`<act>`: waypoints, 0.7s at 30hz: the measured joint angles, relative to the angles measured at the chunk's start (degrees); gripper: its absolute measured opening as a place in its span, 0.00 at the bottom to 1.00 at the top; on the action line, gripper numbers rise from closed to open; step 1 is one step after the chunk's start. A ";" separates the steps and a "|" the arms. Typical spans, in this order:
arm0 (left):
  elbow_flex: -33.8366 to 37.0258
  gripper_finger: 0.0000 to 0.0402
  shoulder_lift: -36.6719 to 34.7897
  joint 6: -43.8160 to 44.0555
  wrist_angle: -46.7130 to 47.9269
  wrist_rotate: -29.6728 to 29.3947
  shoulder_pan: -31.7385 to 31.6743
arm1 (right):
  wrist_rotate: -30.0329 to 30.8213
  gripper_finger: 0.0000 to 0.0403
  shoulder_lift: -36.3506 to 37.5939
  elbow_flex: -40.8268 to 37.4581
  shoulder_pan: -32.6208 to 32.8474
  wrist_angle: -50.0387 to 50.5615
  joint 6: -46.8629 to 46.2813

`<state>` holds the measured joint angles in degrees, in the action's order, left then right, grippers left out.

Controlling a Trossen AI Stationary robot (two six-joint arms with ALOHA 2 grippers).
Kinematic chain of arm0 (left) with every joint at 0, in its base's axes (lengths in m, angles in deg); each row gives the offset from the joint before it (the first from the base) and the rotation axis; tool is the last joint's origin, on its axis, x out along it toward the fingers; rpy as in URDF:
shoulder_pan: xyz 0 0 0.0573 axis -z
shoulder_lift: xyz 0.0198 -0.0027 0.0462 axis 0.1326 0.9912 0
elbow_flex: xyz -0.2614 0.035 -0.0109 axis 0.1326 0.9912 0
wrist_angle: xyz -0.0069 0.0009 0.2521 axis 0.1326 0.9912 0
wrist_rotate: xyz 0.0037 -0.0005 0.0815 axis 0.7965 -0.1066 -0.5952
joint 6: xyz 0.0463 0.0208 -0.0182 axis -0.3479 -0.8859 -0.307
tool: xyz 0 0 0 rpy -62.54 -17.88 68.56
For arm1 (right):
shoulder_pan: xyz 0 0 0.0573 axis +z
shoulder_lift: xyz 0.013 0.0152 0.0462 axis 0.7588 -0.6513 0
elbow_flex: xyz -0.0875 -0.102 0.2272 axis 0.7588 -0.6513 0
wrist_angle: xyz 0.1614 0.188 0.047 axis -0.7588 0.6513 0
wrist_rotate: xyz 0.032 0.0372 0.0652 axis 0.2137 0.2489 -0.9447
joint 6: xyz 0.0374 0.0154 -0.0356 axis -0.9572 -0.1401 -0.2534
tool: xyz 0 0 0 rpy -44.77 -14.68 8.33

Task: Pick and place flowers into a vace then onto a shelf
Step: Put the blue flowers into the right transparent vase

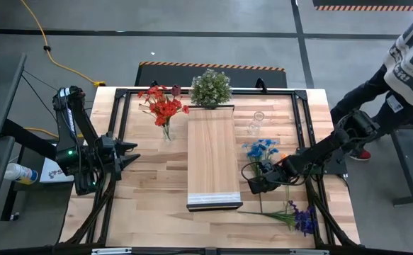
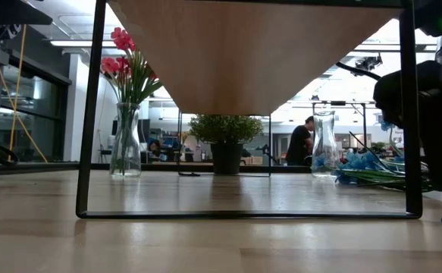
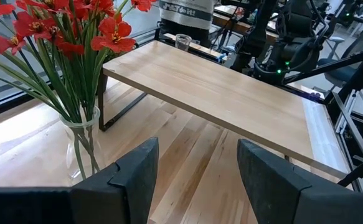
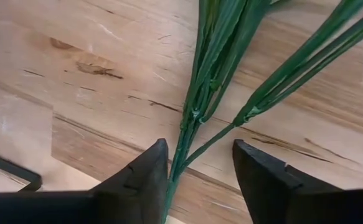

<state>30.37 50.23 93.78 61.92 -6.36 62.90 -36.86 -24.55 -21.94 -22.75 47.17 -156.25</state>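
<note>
Blue flowers (image 1: 261, 149) lie on the table right of the shelf (image 1: 212, 152), their green stems (image 4: 213, 68) running toward the near edge. My right gripper (image 1: 252, 183) points down over those stems, open, a finger on each side of them (image 4: 200, 144). Purple flowers (image 1: 304, 216) lie near the front right corner. Red flowers (image 1: 165, 106) stand in a glass vase (image 2: 125, 144) at the far left. An empty glass vase (image 1: 257, 122) stands upright on the table behind the blue flowers. My left gripper (image 1: 132, 152) waits open, left of the shelf. My right gripper comes at the blue flowers' stems from above, its fingers across them, while the stems lie flat on the table. One thin stem (image 4: 180, 155) runs close along the inner edge of one finger (image 4: 145, 177). Whether it touches, I cannot tell.
A bushy potted plant (image 1: 210, 86) stands at the shelf's far end. The shelf's black metal legs (image 2: 90, 114) stand on the table. A black frame (image 1: 302, 113) borders the tabletop. A person (image 1: 404, 64) stands beyond the table's right edge.
</note>
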 joint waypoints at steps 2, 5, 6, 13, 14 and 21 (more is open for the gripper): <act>0.00 0.62 0.00 -0.04 0.00 0.00 0.00 | 0.00 0.38 0.00 -0.02 0.00 0.06 0.00; 0.00 0.62 0.00 -0.19 0.00 0.39 0.00 | 0.04 0.32 0.00 -0.06 0.02 0.22 0.00; 0.00 0.62 0.00 -0.19 0.00 1.15 0.00 | 0.15 0.30 -0.01 -0.06 0.02 0.22 0.01; 0.00 0.62 0.02 -0.19 0.00 2.04 0.02 | 0.73 0.16 -0.07 -0.10 0.00 0.41 0.01; 0.00 0.62 0.00 -0.17 0.00 2.04 0.00 | 0.74 0.14 -0.07 -0.10 0.00 0.43 0.00; 0.00 0.62 0.02 -0.17 0.00 2.15 0.00 | 0.81 0.02 -0.09 -0.07 -0.02 0.37 0.02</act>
<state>30.37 50.24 93.60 61.92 -4.20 62.90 -36.05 -24.64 -22.01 -22.77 47.55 -156.22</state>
